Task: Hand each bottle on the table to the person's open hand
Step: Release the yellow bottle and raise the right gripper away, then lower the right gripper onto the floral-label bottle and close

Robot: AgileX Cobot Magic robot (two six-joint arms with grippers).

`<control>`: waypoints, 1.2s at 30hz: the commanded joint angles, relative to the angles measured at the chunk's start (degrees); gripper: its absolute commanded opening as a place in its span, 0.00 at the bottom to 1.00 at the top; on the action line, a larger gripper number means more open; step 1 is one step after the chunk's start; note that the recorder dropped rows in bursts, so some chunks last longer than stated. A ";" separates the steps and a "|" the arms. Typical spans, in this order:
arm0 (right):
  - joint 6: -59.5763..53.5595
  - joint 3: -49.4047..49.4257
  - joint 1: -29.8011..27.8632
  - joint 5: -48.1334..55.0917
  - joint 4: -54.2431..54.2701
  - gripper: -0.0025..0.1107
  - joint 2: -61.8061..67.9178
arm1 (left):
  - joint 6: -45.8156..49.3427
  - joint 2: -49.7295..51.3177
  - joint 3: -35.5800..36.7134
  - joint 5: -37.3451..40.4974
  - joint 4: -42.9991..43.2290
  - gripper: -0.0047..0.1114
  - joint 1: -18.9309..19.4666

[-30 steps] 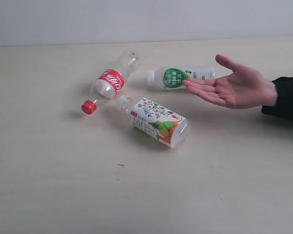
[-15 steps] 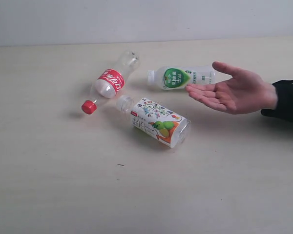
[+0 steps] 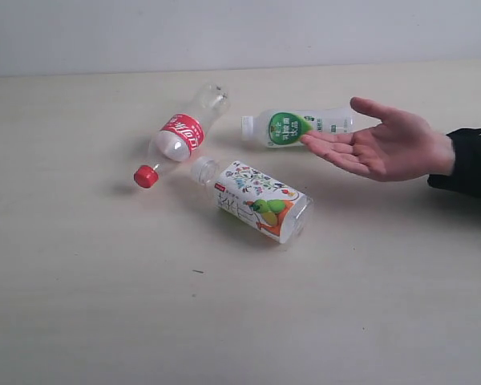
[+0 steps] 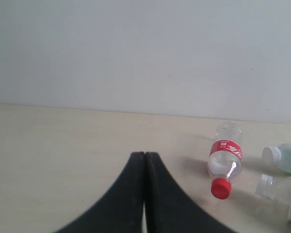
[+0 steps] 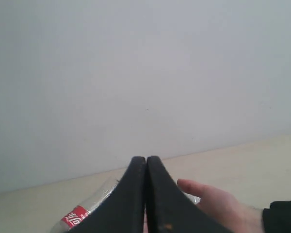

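Observation:
Three bottles lie on their sides on the beige table (image 3: 96, 305). The clear bottle with red label (image 3: 180, 135) and red cap lies at the left. Behind the others lies the white green-labelled bottle (image 3: 293, 127), and the illustrated-label bottle (image 3: 258, 202) is nearest the front. The person's open hand (image 3: 385, 148) hovers palm up at the right, its fingertips close to the green-labelled bottle. Neither arm shows in the exterior view. My left gripper (image 4: 145, 155) is shut and empty, well short of the clear bottle (image 4: 225, 158). My right gripper (image 5: 146, 160) is shut and empty, with the hand (image 5: 218, 204) beyond it.
A plain pale wall stands behind the table's far edge. A dark sleeve (image 3: 469, 160) covers the person's forearm at the right edge. In the left wrist view the green-labelled bottle (image 4: 283, 158) and the illustrated bottle's neck (image 4: 266, 184) show to one side.
The person's hand dipped slightly and came back up near the green-labelled bottle. The bottles have not moved.

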 commanded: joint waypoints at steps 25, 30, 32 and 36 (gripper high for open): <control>-35.73 -77.54 1.85 78.04 -0.44 0.38 72.51 | -0.11 -0.49 0.03 -0.08 -0.03 0.04 0.00; -45.07 -80.47 7.48 78.83 -0.44 0.60 77.56 | -0.11 -0.49 0.03 -0.08 -0.03 0.04 0.00; -46.92 -80.58 9.91 77.34 -0.44 0.65 79.14 | -0.11 -0.49 0.03 -0.08 -0.03 0.04 0.00; -46.80 -80.58 13.57 74.53 -0.71 0.71 82.61 | -0.11 -0.49 0.03 -0.08 -0.03 0.04 0.00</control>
